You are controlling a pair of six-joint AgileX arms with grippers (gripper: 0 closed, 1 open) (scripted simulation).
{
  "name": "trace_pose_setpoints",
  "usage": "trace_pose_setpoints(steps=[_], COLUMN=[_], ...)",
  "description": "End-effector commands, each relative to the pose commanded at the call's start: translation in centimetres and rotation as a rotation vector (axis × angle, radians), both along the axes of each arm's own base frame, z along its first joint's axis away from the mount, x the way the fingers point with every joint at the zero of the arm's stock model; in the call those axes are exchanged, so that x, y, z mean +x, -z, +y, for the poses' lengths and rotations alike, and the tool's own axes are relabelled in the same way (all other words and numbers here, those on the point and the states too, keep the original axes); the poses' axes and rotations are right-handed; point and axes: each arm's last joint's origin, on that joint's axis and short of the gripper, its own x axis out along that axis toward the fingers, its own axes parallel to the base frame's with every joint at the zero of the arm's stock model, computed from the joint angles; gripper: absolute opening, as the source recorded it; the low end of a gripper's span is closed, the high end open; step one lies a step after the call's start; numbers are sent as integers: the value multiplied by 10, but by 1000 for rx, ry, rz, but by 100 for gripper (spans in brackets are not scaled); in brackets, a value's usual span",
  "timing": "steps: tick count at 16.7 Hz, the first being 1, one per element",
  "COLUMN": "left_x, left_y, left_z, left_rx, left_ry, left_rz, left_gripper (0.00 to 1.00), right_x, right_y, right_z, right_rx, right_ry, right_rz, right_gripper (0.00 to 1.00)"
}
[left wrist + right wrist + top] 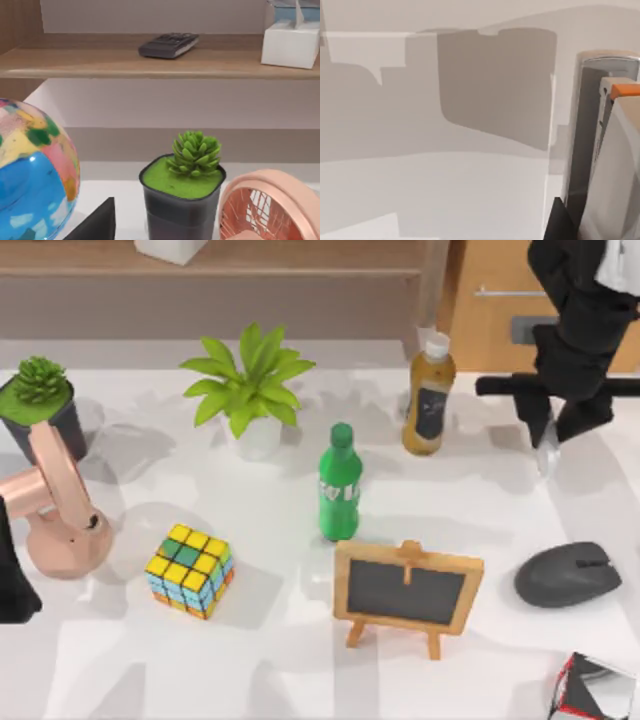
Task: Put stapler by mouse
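The dark grey mouse [568, 573] lies on the white table near the right edge. My right gripper [545, 440] hangs at the back right, well behind the mouse, shut on the stapler [545, 456], which shows as a pale sliver beneath it. Up close in the right wrist view, the stapler [612, 150] is a white and silver body with an orange tab, held above the bare table, with a dark finger [560, 222] beside it. My left arm [12, 575] is parked at the left edge.
Between the mouse and the table's middle stands a small chalkboard easel [407, 590]. Farther left are a green bottle [340, 483], a Rubik's cube [190, 570] and a pink fan [62, 515]. A yellow bottle [429, 395] and two potted plants [252, 390] line the back.
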Motion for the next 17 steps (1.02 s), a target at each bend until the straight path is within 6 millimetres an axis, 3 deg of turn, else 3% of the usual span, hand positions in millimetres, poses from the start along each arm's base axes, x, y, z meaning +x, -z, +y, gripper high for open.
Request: trace_pose_setpoints(steps=[11,17], left_x=[0,0], left_y=[0,0], left_z=[0,0], left_rx=[0,0], left_ry=[0,0], left_rz=[0,0], left_gripper=[100,100], right_x=[0,0], right_y=[0,0], right_z=[0,0], right_rx=[0,0], right_ry=[0,0], right_rz=[0,0], right_gripper=[98,100])
